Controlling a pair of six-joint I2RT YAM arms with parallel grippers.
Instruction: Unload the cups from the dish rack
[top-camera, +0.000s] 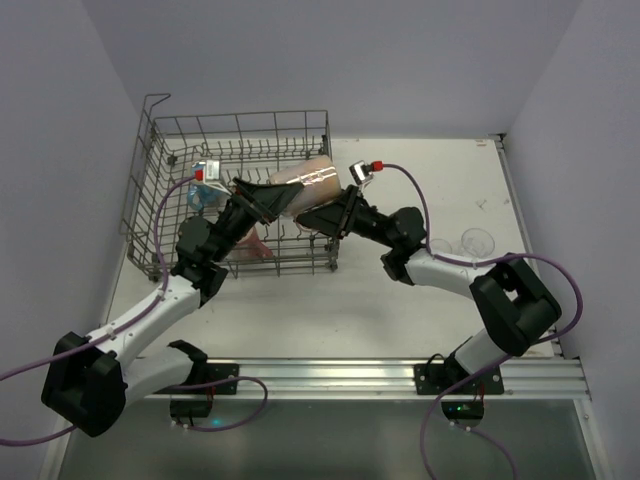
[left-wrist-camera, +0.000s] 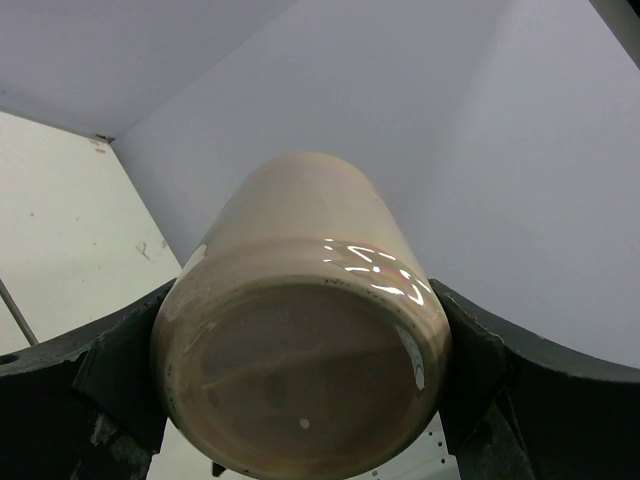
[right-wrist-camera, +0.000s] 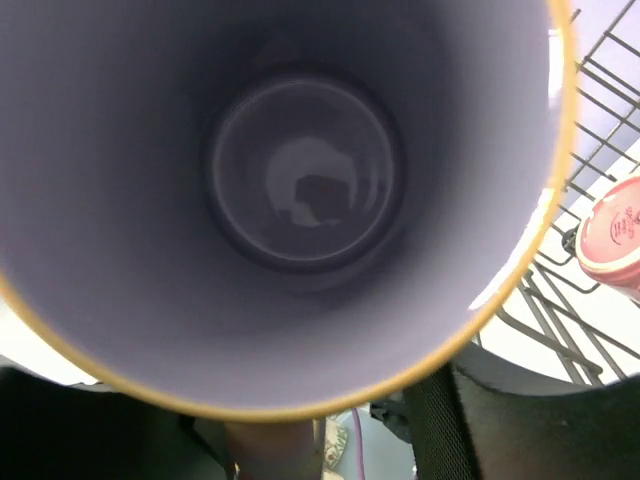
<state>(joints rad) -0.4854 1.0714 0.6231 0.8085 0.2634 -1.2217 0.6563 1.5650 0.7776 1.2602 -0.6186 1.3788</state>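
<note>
Left fingers (left-wrist-camera: 80, 390) pinch the cream mug (left-wrist-camera: 300, 340); right fingers (right-wrist-camera: 480, 430) flank its handle, grip unclear: close them firmly before releasing.

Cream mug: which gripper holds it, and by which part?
The left gripper holds the cream mug by its sides near the base. The right gripper is at its handle; its grip cannot be told.

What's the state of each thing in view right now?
cream mug: held sideways over the rack, between both grippers.
left gripper: shut on the mug's base end.
right gripper: at the mug's handle, grip unclear.
dish rack: upright on the table, not yet empty.
pink cup: in the rack.
clear glass: on the table, outside the rack.
</note>
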